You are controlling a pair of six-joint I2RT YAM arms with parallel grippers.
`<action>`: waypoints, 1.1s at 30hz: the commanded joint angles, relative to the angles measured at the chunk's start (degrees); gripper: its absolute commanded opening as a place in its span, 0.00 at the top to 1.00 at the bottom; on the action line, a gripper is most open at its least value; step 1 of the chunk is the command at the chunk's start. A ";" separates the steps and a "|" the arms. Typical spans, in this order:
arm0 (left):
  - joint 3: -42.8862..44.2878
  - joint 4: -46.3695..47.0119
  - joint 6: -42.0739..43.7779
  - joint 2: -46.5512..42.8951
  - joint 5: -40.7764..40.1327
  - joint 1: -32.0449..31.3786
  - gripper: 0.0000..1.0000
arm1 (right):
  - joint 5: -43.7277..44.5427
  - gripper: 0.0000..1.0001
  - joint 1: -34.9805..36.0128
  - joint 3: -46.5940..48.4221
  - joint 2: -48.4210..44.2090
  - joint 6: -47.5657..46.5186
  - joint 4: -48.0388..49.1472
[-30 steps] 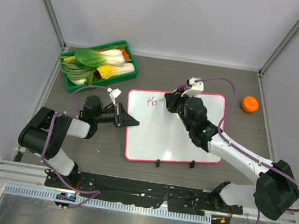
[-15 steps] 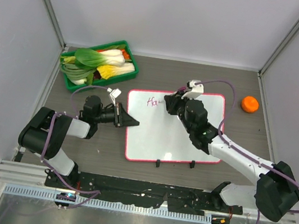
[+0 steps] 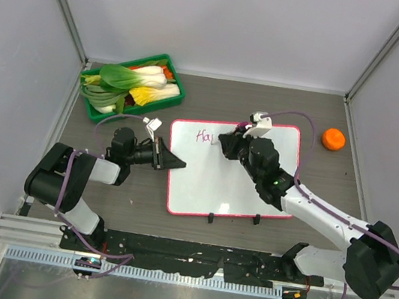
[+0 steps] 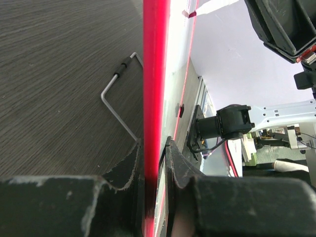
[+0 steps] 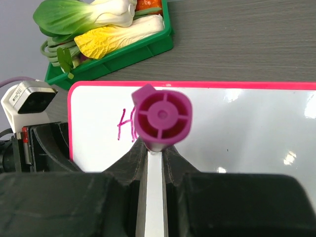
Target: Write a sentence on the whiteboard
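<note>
Right pincer point(image 3: 225, 141) reaches over the whiteboard point(image 3: 232, 193), gripping a marker point(image 5: 162, 118).

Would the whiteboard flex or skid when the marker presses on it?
Likely stiff: the whiteboard shows a frame running straight in the left wrist view. It looks thin and light, so it would probably skid on the table if unheld; the left gripper is clamped on its left edge.
</note>
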 commanded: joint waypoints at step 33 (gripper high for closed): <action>-0.83 -7.75 7.22 2.05 -5.32 -1.06 1.00 | -3.28 0.99 -4.32 3.75 -0.08 2.65 4.17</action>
